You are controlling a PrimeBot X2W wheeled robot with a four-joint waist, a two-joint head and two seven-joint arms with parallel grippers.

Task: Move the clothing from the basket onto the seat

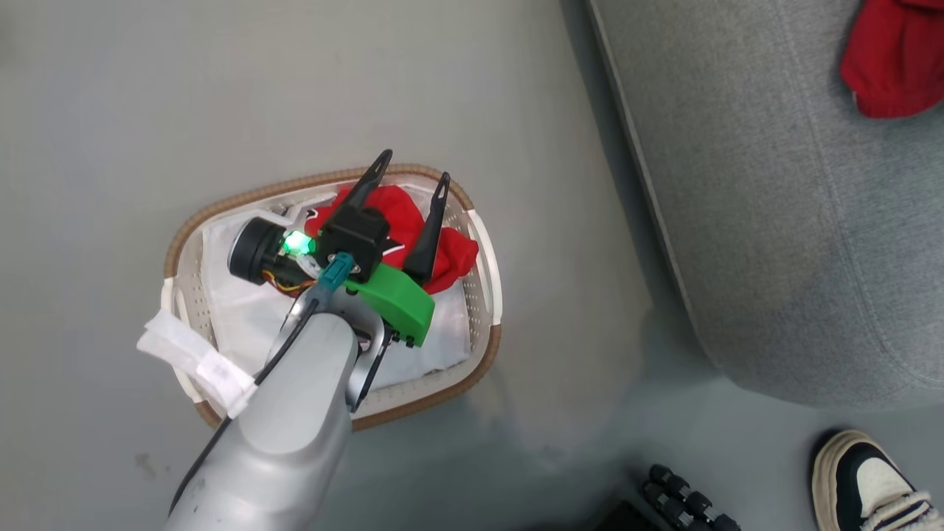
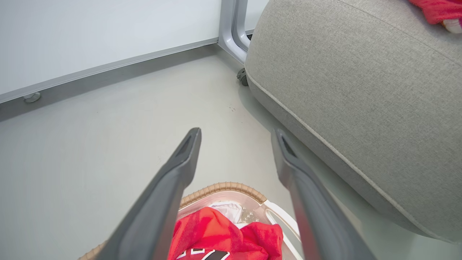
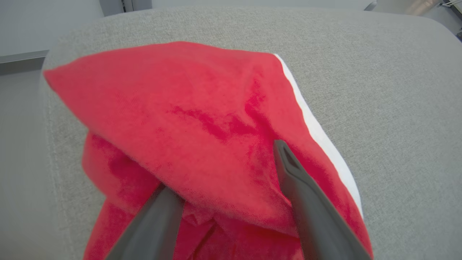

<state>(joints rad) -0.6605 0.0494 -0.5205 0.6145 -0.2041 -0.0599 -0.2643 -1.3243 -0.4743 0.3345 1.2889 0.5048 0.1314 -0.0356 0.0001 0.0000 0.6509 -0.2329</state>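
On the floor stands the basket, with a crumpled red jersey lying at its far end on a white liner sheet. My left gripper hangs open just above that jersey, holding nothing. In the left wrist view its fingers spread over the jersey and the tan rim. The grey seat lies to the right and bears a second red garment. My right gripper is open at that garment; red cloth drapes over its left fingertip.
A person's shoe stands on the floor at the lower right, beside a black ribbed object. Bare grey floor surrounds the basket. A wall baseboard and a caster lie beyond the seat's corner.
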